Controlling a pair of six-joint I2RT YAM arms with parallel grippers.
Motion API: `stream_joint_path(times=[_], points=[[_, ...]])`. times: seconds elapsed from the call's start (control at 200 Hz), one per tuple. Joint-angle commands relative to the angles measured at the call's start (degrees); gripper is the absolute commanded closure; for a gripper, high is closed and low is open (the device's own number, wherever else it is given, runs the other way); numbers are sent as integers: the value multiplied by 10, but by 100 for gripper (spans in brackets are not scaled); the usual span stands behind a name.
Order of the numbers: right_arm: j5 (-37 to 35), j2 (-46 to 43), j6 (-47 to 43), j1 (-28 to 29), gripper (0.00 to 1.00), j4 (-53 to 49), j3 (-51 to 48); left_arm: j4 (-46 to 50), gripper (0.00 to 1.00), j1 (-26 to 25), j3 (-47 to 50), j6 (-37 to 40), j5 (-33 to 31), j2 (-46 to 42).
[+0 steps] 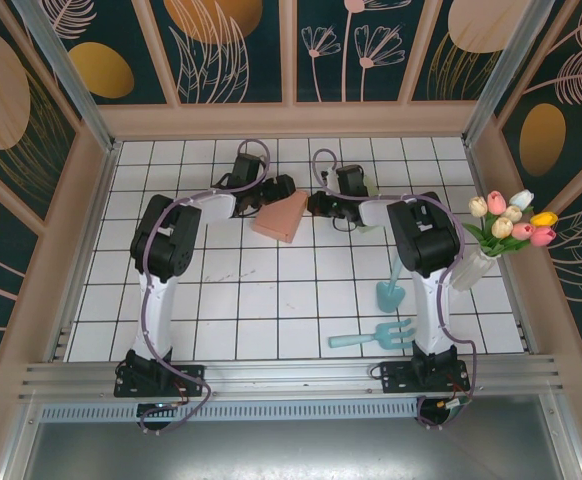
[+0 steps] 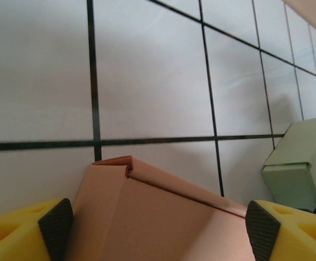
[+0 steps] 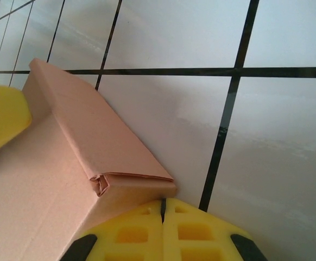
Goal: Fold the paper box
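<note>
The paper box [image 1: 281, 217], a salmon-pink carton, lies flat on the white tiled desk [image 1: 271, 300], in its far half and about midway between the left and right edges. The left hand [image 1: 271, 192] sits at the box's far-left side, released and spread wide. In the left wrist view the box runs between its two dark pads [image 2: 55, 225] and its edges reach up to both, though no squeeze on the carton can be made out. A folded flap runs along the box's far edge, with a small tucked lip at its corner. The right hand [image 1: 323, 205] comes in from the box's right side, clenched. In the right wrist view its yellow fingers [image 3: 201, 234] meet with nothing between them, and their tips are right against the end of the box where the folded flap finishes. A pale green box [image 2: 302, 163] stands just beside the right hand. Nearer the desk's right edge are a teal trowel [image 1: 389, 290], a teal hand fork [image 1: 376, 335] and a vase of tulips [image 1: 506, 225].
</note>
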State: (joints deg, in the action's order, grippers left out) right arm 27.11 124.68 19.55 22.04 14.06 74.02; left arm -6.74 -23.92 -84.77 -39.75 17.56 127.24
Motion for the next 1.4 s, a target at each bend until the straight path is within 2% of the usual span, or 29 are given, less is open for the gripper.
stream_joint_path(times=[0.0, 0.16, 0.37, 0.651, 0.771, 1.091, 1.271, 1.391], points=[[0, -47, -18, 43, 95, -8, -1, 20, 15, -35, 21, -30, 33, -43], [-49, -102, -14, 25, 95, -31, -63, -3, 14, 4, 69, -49, 17, -66], [-51, -168, -29, 18, 94, -35, -151, -10, 13, 8, 126, -40, -19, -125], [-26, -206, 15, 53, 94, 69, -266, -56, 13, 7, 266, -37, -42, -224], [-32, -199, 24, 84, 94, 86, -274, -75, 13, 1, 301, -42, -47, -235], [-29, -166, 62, 131, 94, 123, -253, -90, 14, -35, 305, -66, -48, -218], [8, -155, 144, 154, 94, 229, -269, -151, 14, -65, 349, -123, -54, -229], [-8, -154, 213, 177, 93, 307, -280, -199, 14, -88, 372, -164, -57, -231]])
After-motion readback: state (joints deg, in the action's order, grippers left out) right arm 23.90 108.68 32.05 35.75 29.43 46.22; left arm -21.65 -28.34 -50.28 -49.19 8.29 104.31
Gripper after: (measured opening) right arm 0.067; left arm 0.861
